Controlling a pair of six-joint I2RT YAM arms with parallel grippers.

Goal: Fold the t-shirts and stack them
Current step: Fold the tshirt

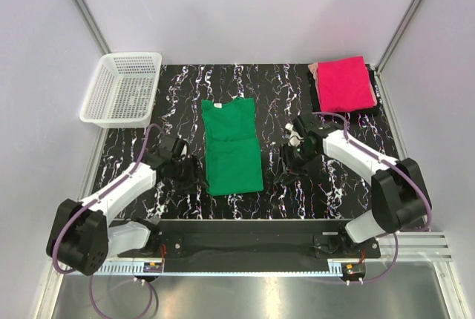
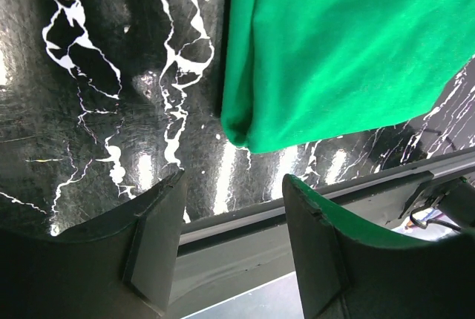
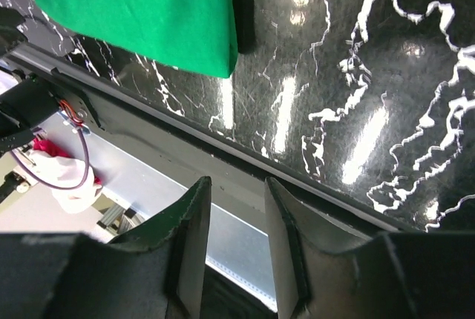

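The green t-shirt (image 1: 232, 145) lies mid-table (image 1: 297, 193), folded lengthwise into a narrow strip with its collar at the far end. The pink t-shirt (image 1: 343, 84) sits folded at the far right corner. The left gripper (image 2: 234, 178) hangs low just left of the strip's near corner, jaws apart and empty. The right gripper (image 3: 236, 180) hangs right of the near end, also apart, holding nothing. The crosswise fold seems in hand: each gripper should pinch a near corner and carry the hem toward the collar, before stacking
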